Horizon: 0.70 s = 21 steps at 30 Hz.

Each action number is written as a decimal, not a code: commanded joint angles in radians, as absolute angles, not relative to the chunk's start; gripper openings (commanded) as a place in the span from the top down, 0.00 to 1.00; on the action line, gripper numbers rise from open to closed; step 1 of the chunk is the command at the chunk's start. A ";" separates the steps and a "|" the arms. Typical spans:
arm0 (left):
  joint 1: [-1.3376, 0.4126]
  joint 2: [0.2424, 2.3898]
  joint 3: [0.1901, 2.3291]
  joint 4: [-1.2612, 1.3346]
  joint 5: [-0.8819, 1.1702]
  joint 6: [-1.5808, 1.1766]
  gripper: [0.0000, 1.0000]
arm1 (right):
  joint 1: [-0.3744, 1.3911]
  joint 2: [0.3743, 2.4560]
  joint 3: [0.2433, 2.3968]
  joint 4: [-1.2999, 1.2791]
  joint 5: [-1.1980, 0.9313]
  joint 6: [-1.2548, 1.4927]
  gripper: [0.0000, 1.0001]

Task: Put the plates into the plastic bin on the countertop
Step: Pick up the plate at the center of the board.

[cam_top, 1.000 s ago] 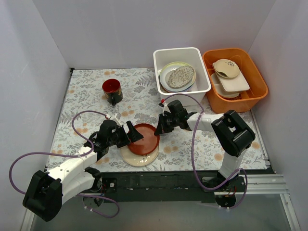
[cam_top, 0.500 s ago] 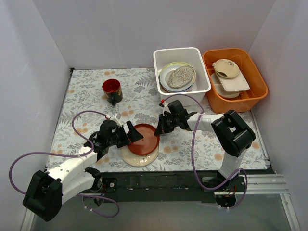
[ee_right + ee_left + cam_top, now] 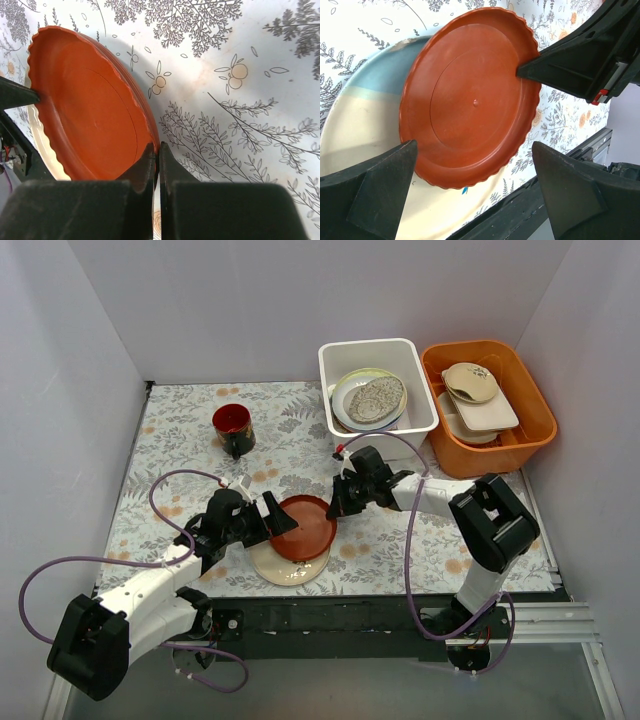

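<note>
Top view: white walls (image 3: 100,340) enclose a tabletop (image 3: 180,440) printed with grey leaves and orange flowers. The plastic bin (image 3: 330,370) stands at the back, holding plates (image 3: 368,400). Near the front edge, a round red-brown plate (image 3: 300,527) lies face up on a cream-and-blue plate (image 3: 285,568).

Left wrist view: the left hand (image 3: 474,147) gapes wide around the red-brown plate (its rim is scalloped).

Right wrist view: the right hand (image 3: 155,150) is pinched on that rim.
</note>
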<state>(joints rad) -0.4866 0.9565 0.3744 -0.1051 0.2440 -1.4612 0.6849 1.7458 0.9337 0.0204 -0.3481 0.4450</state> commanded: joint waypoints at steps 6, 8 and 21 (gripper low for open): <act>-0.488 0.928 0.384 -0.110 0.245 -1.445 0.02 | 0.678 1.648 0.994 -0.057 -0.279 0.396 0.99; -0.488 0.919 0.382 -0.112 0.245 -1.445 0.02 | 0.673 1.635 0.997 -0.070 -0.273 0.393 0.99; -0.488 0.827 0.380 -0.132 0.238 -1.434 0.02 | 0.607 1.554 0.956 -0.095 -0.270 0.374 0.99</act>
